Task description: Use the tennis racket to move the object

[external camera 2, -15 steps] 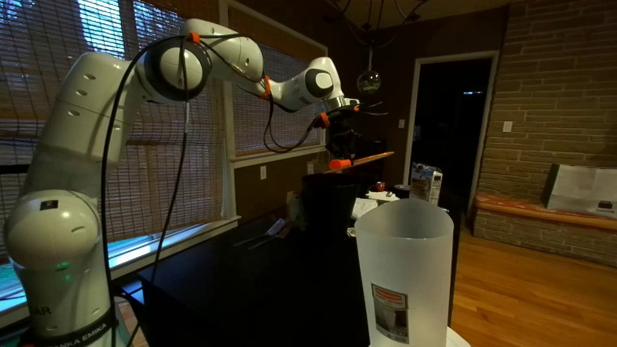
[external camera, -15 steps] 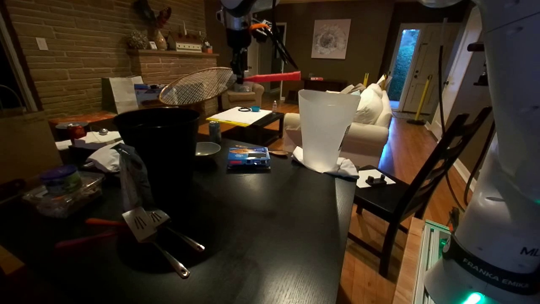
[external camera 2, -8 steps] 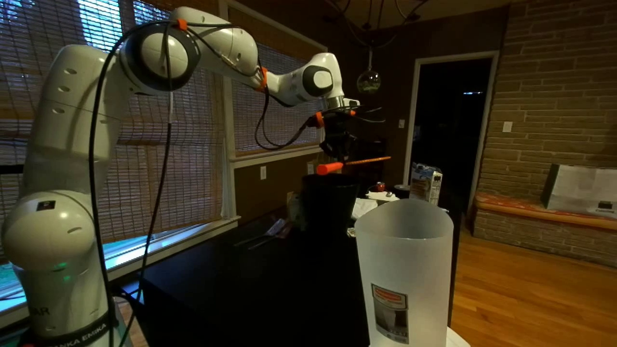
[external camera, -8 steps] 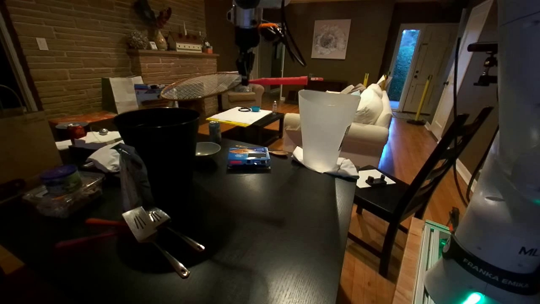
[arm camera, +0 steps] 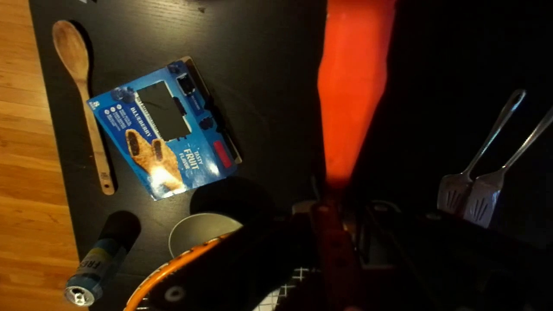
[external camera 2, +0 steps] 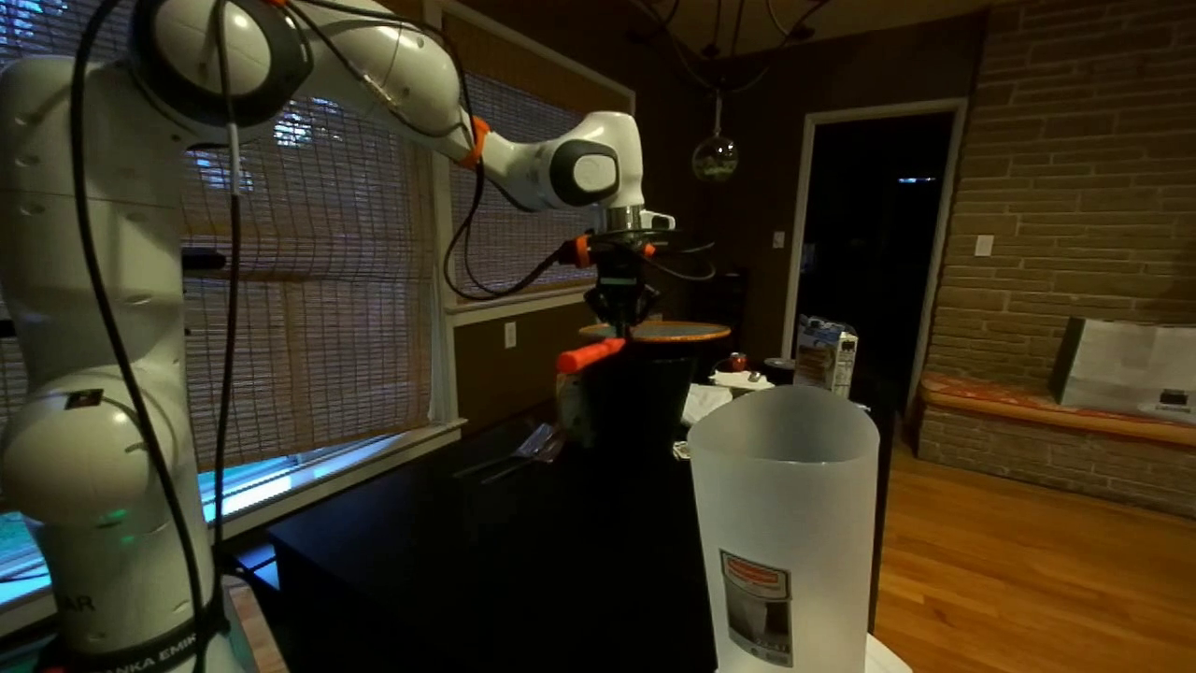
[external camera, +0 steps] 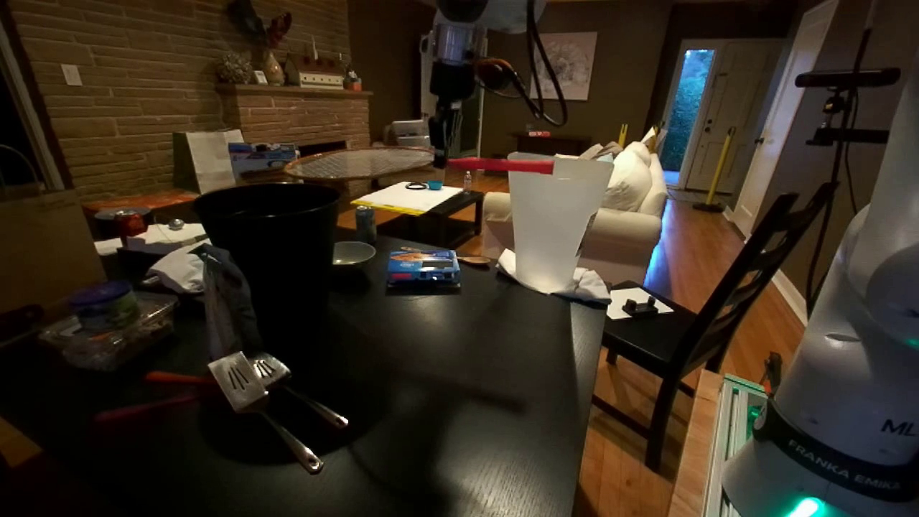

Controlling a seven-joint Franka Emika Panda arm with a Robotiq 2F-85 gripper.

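My gripper (external camera: 440,159) is shut on the tennis racket near where the red handle (external camera: 502,165) meets the head. It holds the racket in the air, nearly level, above the dark table (external camera: 431,345). The round mesh head (external camera: 366,164) points away from the robot base, level with or just above the black bin's rim. The gripper (external camera 2: 624,329), handle (external camera 2: 589,355) and orange-rimmed head (external camera 2: 696,330) also show in an exterior view. In the wrist view the red handle (arm camera: 354,73) runs up from the dark fingers. The small reddish-brown object is hidden or out of view.
A tall black bin (external camera: 273,258) stands below the racket head. A translucent white bin (external camera: 553,222) stands at the table edge. A blue box (arm camera: 168,129), wooden spoon (arm camera: 88,108), can (arm camera: 93,268), bowl (arm camera: 203,231) and slotted spatulas (external camera: 244,384) lie around.
My gripper has moved toward the robot base and lower, carrying the racket. The racket head has turned from tilted to nearly level. The things on the table have not moved.
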